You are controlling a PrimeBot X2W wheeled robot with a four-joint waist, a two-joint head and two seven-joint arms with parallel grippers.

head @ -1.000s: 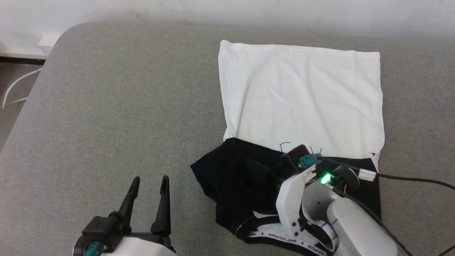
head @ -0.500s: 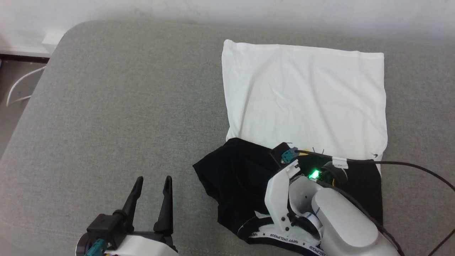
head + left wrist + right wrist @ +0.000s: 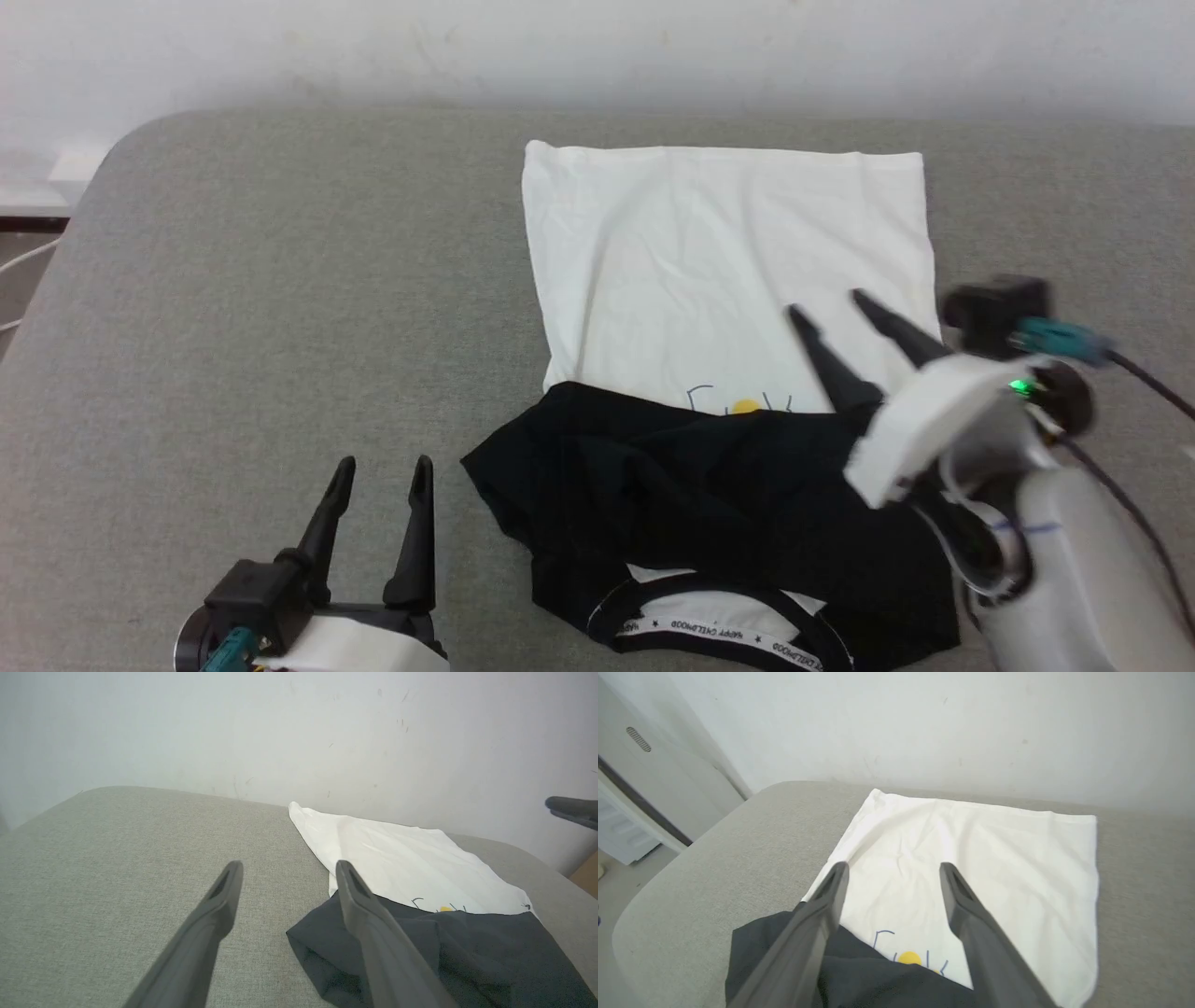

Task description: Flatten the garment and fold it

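The garment [image 3: 719, 271] lies on the grey cushion [image 3: 280, 280], its white body spread flat toward the wall. Both black sleeves [image 3: 709, 476] are folded across its near end, covering most of the chest print [image 3: 742, 403]. The black collar with lettered neck tape [image 3: 719, 635] sits at the near edge. My right gripper [image 3: 823, 311] hovers open above the garment's right side, nothing between its fingers; the garment [image 3: 971, 858] lies beneath it. My left gripper [image 3: 381, 465] stands open over bare cushion, left of the sleeves. The garment [image 3: 402, 868] shows beyond it.
A white wall [image 3: 597, 47] runs behind the cushion. The cushion's rounded left corner [image 3: 121, 149] drops off to the floor, where a white cable [image 3: 19, 266] lies. A black cable [image 3: 1148, 383] trails from my right wrist.
My right gripper has let go of the black sleeve, opened, and risen away to the right. The sleeve now lies folded across the garment. The head camera has shifted.
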